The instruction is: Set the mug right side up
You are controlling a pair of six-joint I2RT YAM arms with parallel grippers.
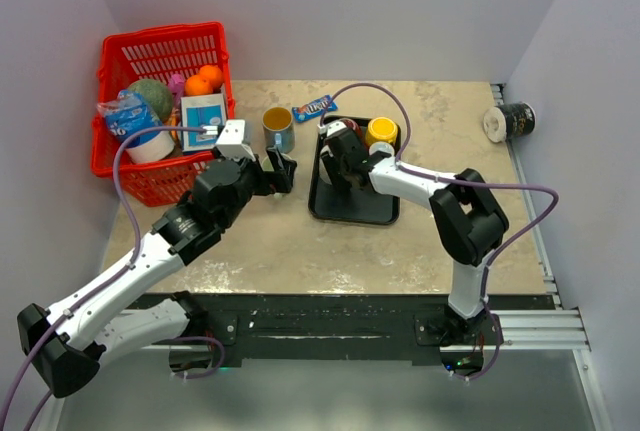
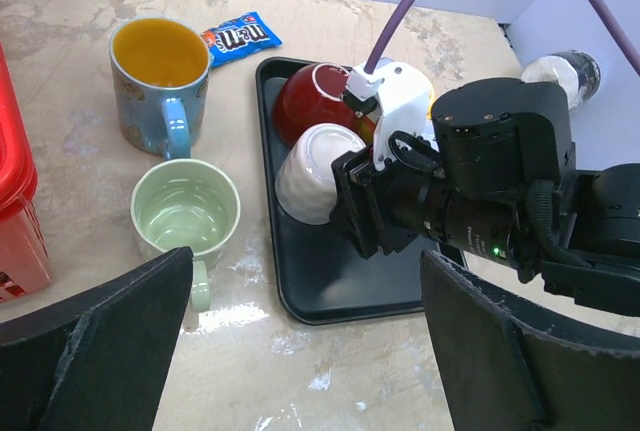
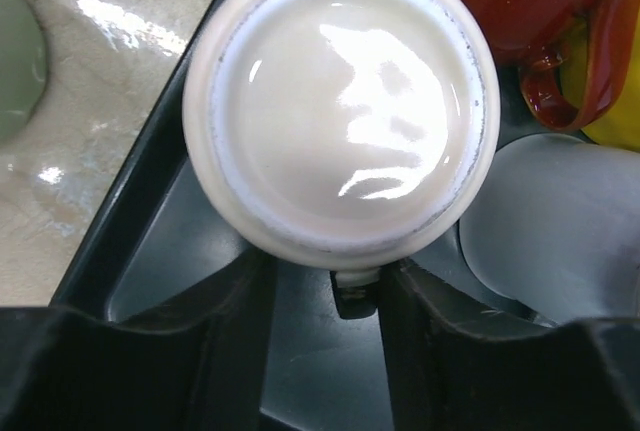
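1. Six mugs are in view, and four of them sit on the one black tray (image 1: pixel 352 209).
2. The white mug (image 3: pixel 335 101) is on the left side of the tray. Its base faces up and its mouth is down on the tray floor.
3. The red mug (image 2: pixel 315 101) is just beyond the white one, at the tray's far left corner. I cannot tell how it is lying.
4. The yellow mug (image 1: pixel 381 131) is at the far right of the tray.
5. Two mugs stand upright on the table left of the tray. The blue mug (image 2: pixel 150 116), yellow inside, is the farther. The pale green mug (image 2: pixel 185 213) is the nearer.
6. The right gripper (image 3: pixel 330 301) is at the white mug. Its two fingers stand apart on either side of the mug's handle stub. The right finger is just beside the stub, and a gap shows on the left.
7. The left gripper (image 2: pixel 300 291) hovers over the green mug. Its two fingers are spread wide and hold nothing.
8. One M&M's packet (image 2: pixel 240 38) lies between the blue mug and the tray's far edge.
9. One red basket (image 1: pixel 160 51) sits at the far left and holds two oranges (image 1: pixel 198 85) among other goods.
10. One dark canister (image 1: pixel 512 121) lies on its side at the far right.
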